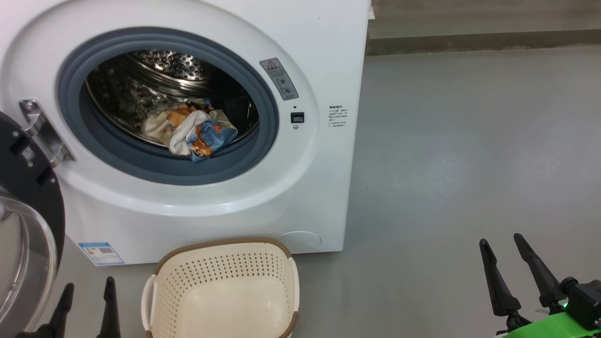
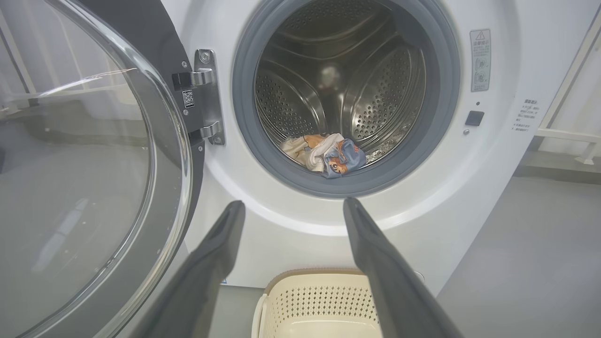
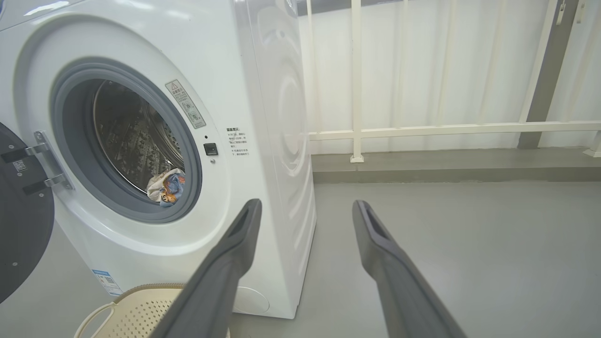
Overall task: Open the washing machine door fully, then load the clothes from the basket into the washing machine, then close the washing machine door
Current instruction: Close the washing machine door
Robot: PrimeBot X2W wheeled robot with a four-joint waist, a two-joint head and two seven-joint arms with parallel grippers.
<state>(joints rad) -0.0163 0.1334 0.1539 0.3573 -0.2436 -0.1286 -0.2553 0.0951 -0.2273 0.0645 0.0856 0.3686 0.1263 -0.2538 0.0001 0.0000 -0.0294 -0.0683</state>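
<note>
Washing machine: the washing machine is a white front-loader on the grey floor; we place everything else by it.
Door: the washing machine door is swung open at the machine's left as we face it, hanging on a steel hinge. The head view cuts it off, so we see only part of its black ring and glass bowl.
Clothes: the clothes lie inside the machine, on the bottom of the drum just behind the lower lip of the gasket. We see cream cloth and a light blue piece with an orange cartoon print. They are crumpled, so we cannot count them or read any lettering.
Basket: the basket stands on the floor just in front of the machine, below the opening, with its near end cut off.
Warning sticker: the grey warning sticker, at the opening's upper right, has a red triangle on top; we cannot read its text.
Printed lines: the printed lines, right of the opening near a black latch socket, are too small for us to read.
Blue label: the blue label sits at the machine's lower left front; its print is illegible.
Code tag: the code tag sits by the hinge, white with a square code.
Left tool: the left tool is before the machine's lower left, beside the basket. Its fingers are spread wide, with nothing between them.
Right tool: the right tool is well off to the machine's right, over the floor. Its fingers are wide apart and hold nothing, and its arm is cut off.
</note>
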